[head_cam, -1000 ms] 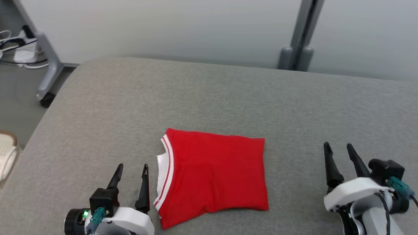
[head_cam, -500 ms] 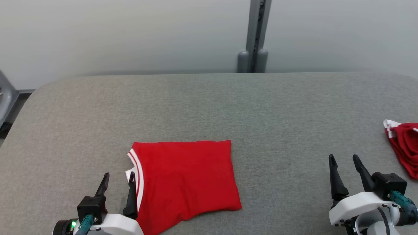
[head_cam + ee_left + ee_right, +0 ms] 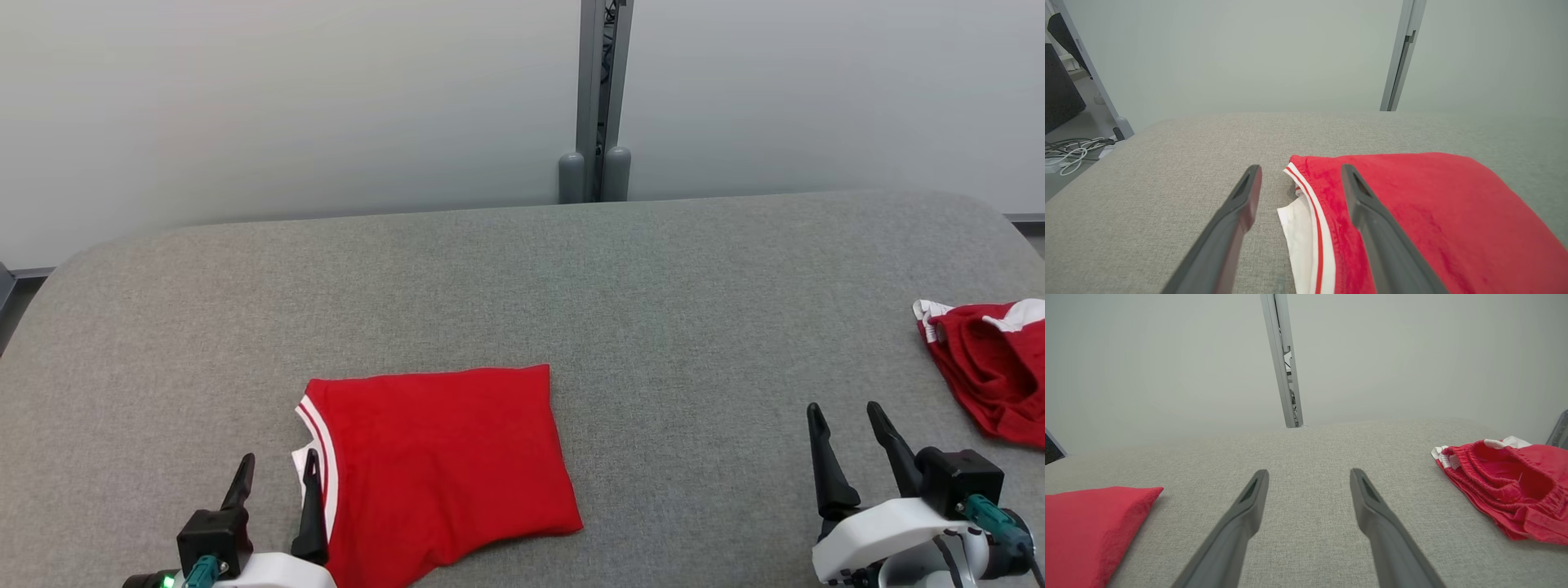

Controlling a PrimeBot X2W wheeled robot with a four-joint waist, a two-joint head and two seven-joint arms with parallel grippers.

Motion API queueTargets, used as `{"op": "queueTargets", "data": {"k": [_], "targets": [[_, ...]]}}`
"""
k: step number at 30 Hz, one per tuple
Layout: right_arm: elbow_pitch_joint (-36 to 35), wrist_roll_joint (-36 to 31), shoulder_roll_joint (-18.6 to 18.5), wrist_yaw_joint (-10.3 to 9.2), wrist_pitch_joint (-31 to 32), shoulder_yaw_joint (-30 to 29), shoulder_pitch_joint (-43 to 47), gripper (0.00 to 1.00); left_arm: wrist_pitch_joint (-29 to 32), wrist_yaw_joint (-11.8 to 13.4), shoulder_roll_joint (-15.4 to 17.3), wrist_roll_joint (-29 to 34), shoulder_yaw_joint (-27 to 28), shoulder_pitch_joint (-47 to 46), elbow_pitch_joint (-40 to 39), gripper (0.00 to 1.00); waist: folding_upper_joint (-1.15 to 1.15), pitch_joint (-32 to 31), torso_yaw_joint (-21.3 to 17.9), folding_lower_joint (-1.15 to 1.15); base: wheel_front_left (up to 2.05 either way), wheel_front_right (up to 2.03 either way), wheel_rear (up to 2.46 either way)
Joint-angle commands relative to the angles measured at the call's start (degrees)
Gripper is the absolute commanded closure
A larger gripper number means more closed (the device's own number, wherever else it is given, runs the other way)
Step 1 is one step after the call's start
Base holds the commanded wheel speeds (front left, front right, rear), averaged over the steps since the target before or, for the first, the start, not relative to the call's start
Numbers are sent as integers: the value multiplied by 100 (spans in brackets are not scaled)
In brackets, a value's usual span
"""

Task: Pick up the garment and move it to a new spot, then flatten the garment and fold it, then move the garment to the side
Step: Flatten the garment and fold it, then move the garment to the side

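Nearest, the left gripper point(image 3: 279, 455) has its fingers spread apart and empty, at the striped left edge of the garment point(image 3: 441, 465). This red shirt lies folded flat, left of centre on the grey padded surface point(image 3: 571, 286). The right gripper point(image 3: 842, 406), also spread and empty, is well to the right. Farther right lies a crumpled red cloth point(image 3: 984, 371). Beyond is a pale wall with a grey post point(image 3: 600, 98).

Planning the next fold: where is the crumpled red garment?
The crumpled red garment lies at the head view's far right on the grey surface, forward-right of the right gripper, far from the folded shirt.
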Motion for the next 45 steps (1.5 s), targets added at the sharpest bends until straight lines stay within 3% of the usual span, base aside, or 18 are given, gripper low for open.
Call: {"op": "queueTargets", "data": {"k": [1, 18, 37, 45], "targets": [[-41, 30, -29, 0, -25, 8, 40, 0, -24, -14, 24, 34, 24, 48, 13, 0, 0, -1, 1, 0, 0, 0, 0], [-27, 190, -27, 0, -25, 289, -48, 0, -24, -38, 24, -18, -19, -78, -105, 0, 0, 270, 218, 0, 0, 0, 0], [741, 977, -35, 0, -25, 1728, -786, 0, -24, 28, 24, -174, -540, -403, -222, 0, 0, 965, 1566, 0, 0, 0, 0], [1306, 1368, -37, 0, -25, 2057, -1087, 0, -24, 72, 20, -233, -626, -404, -247, 0, 0, 1083, 1905, 0, 0, 0, 0]]}}
